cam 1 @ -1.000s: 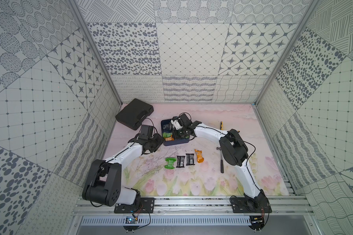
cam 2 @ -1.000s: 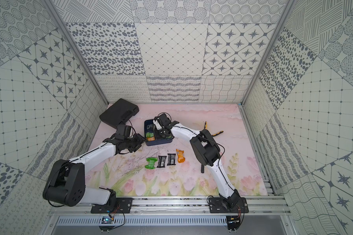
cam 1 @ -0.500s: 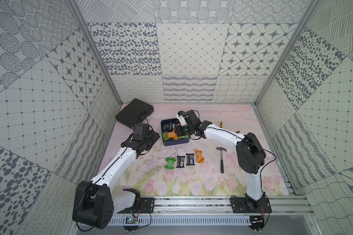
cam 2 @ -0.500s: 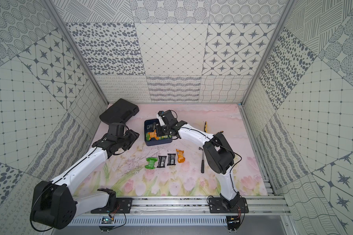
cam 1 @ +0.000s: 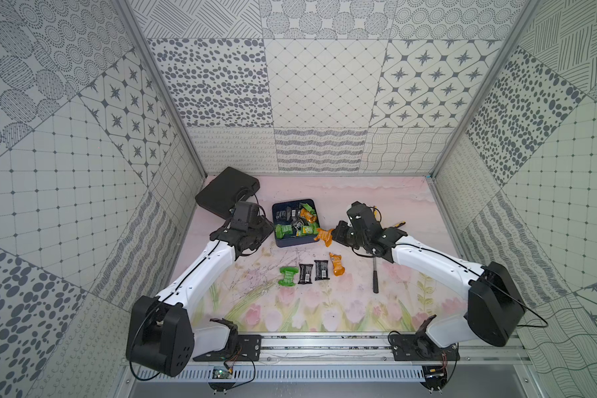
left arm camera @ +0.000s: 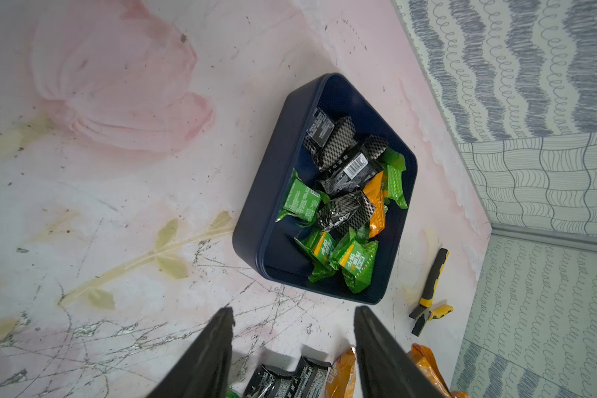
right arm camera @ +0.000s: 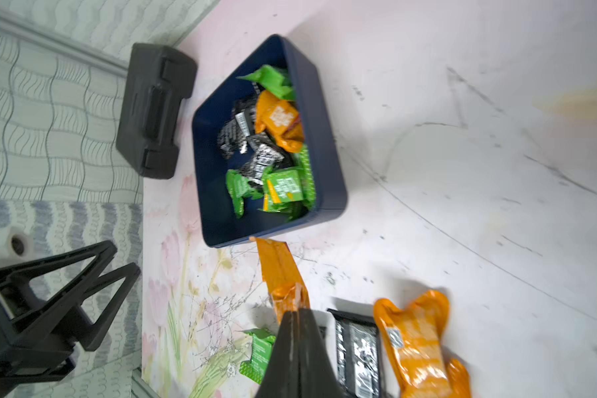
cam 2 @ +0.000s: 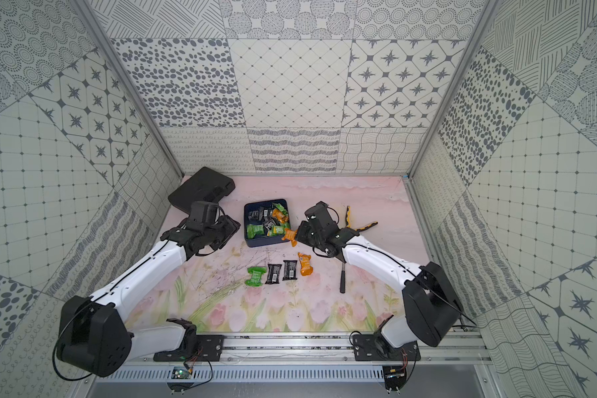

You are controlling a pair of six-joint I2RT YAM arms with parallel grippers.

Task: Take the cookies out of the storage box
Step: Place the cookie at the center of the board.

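Note:
The storage box (cam 1: pixel 295 243) is a shallow navy tin in the middle of the floor, seen in both top views and both wrist views. Several green, orange and black cookies (cam 1: pixel 297 222) lie loose inside it. My right gripper (right arm camera: pixel 295 312) is shut on one end of an orange cookie (right arm camera: pixel 280 272), which hangs just off the box's right front corner (cam 1: pixel 324 236). Just left of the box my left gripper (left arm camera: pixel 292 313) stands open and empty. Nearer the front, several cookies lie in a row on the floor: green (cam 1: pixel 286 276), two black (cam 1: pixel 305 274), orange (cam 1: pixel 337 264).
A black plastic case (cam 1: pixel 226 193) sits at the back left, close behind my left wrist. A hammer (cam 1: pixel 375 275) lies on the floor under my right forearm. Yellow-handled pliers (left arm camera: pixel 429 296) lie to the right of the box, behind my right wrist.
My right gripper has drawn back out of the box to its right side, carrying the orange cookie. My left arm has shifted a little beside the box, jaws still open.

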